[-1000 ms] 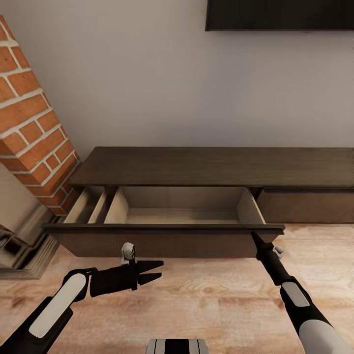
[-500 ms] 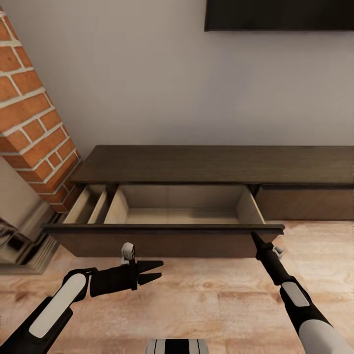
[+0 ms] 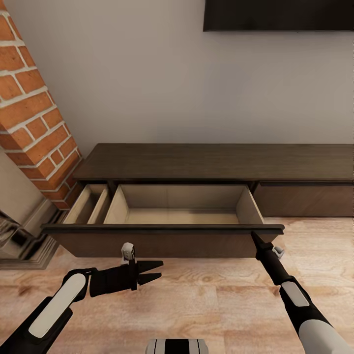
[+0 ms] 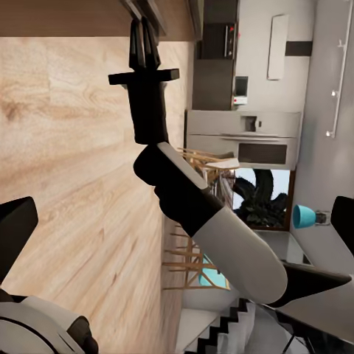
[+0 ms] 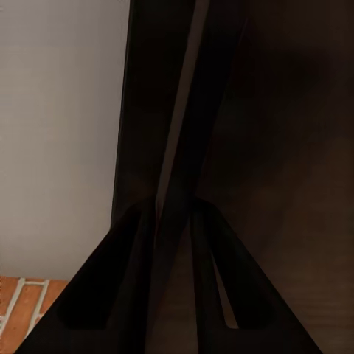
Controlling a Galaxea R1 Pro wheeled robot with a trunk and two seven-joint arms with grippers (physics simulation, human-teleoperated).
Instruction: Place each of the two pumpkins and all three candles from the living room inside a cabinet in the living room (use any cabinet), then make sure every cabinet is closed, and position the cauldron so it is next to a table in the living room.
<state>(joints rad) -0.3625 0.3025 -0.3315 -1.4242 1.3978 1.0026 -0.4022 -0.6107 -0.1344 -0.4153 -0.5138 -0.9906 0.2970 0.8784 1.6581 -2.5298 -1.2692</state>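
While the cabinet (image 3: pixel 216 163) stands against the far wall, its wide left drawer (image 3: pixel 179 209) is pulled out toward the robot, exposing a pale beige interior with nothing visible inside. A narrower compartment (image 3: pixel 88 204) lies open just left of it behind the same dark front panel (image 3: pixel 162 238). The right drawer front (image 3: pixel 305 199) sits flush with the cabinet body.

The right pincer (image 3: pixel 256 240) points at the right end of the open drawer's front panel, its fingertips at the top lip. In the right wrist view its two dark fingers (image 5: pixel 140 280) lie narrow, close on either side of the panel's thin edge (image 5: pixel 181 125); whether they clamp it cannot be told.

The left pincer (image 3: pixel 156 271) hangs over the wood floor (image 3: pixel 206 300), near and left of centre, pointing right, its fingers parted and holding nothing.

A brick fireplace (image 3: pixel 34 128) rises at the left. A dark screen (image 3: pixel 278 14) hangs on the wall above the cabinet.
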